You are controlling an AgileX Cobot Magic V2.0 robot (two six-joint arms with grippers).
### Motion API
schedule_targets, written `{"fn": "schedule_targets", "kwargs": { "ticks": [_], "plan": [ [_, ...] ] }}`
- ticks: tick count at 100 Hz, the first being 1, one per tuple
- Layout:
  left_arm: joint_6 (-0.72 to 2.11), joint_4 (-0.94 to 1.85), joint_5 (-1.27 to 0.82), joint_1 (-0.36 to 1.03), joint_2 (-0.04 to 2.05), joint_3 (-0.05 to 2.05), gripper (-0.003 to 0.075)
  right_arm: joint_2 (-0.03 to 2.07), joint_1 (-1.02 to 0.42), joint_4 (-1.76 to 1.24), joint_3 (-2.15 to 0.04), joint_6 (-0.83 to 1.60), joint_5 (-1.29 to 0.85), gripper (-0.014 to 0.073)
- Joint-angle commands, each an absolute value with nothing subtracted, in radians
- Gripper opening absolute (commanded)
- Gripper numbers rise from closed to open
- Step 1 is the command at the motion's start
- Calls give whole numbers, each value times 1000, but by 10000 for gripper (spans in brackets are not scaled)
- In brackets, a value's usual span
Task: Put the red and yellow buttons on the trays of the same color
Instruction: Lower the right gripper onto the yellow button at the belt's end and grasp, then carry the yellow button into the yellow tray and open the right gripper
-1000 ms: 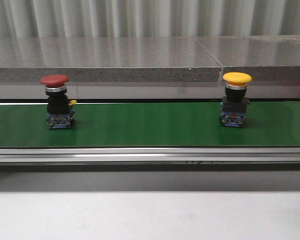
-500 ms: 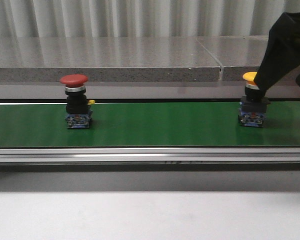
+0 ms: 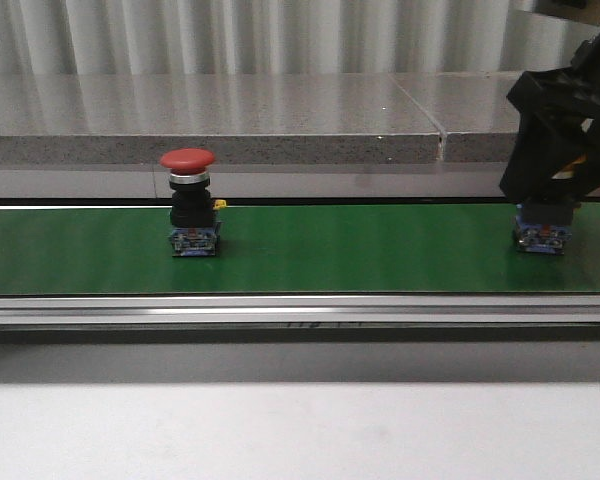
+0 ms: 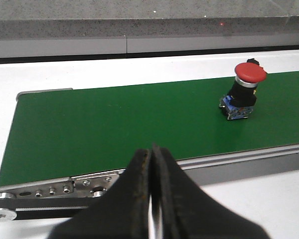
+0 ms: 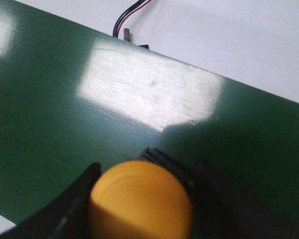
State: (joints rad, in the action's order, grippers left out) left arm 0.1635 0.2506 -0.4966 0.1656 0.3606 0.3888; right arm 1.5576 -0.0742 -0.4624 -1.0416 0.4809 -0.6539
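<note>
Fingers of my right gripper (image 5: 139, 199) straddle the yellow button (image 5: 140, 200), jaws apart, ready to clamp; left gripper (image 4: 151, 199) pinched together, idle.

Green conveyor belt (image 3: 380, 255) on a white table (image 3: 300, 430), grey stone ledge (image 3: 210, 115) behind

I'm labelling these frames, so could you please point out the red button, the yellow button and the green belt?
red button (image 3: 187, 159), front view, on its red cap.
yellow button (image 5: 139, 203), right wrist view, on top of its yellow cap.
green belt (image 3: 360, 250), front view, on a bare middle stretch.
</note>
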Motion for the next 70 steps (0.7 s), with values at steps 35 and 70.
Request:
{"fn": "schedule_targets", "kwargs": {
  "ticks": [35,70],
  "plan": [
    [158,263,-420,174,366,416,-20,1458,-55,-468,-1084,437,-704,143],
    [158,263,-420,174,366,416,-20,1253,211,-238,-1084,206,-849,143]
  ]
}}
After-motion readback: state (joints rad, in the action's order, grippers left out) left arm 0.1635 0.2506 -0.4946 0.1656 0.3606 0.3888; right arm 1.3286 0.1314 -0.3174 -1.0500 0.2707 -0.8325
